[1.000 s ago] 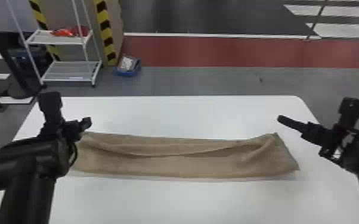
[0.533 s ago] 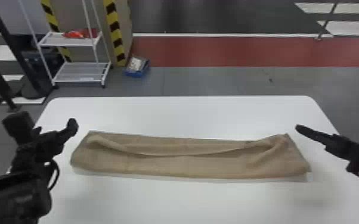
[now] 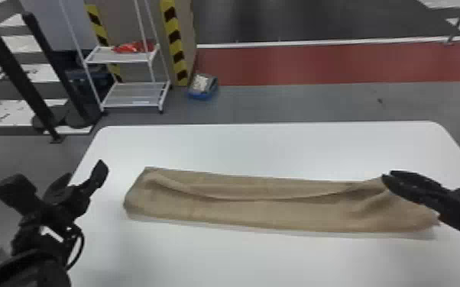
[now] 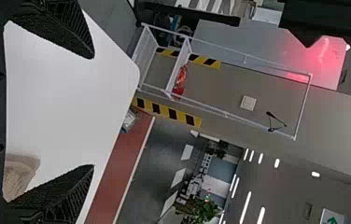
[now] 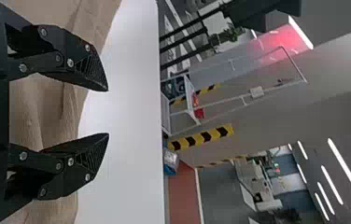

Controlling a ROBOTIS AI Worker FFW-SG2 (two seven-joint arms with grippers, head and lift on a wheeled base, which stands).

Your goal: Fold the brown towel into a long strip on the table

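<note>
1. Brown rectangular cloth towel [image 3: 279, 215] lies lengthwise across the white table [image 3: 259, 149].
2. Left black gripper [image 3: 55, 181]: wide open, empty, near its left end.
3. Right black gripper [image 3: 387, 176]: partly open, empty, covering its far right corner.
4. Beyond: white metal rack [image 3: 133, 95].

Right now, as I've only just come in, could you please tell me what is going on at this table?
A two-armed robot is folding a brown towel, which lies as a long strip across the white table, with a loose, curved fold along its length. The right gripper is open at the towel's right end; the left gripper is open too, off beyond the left end. Neither holds the cloth at this moment.
</note>
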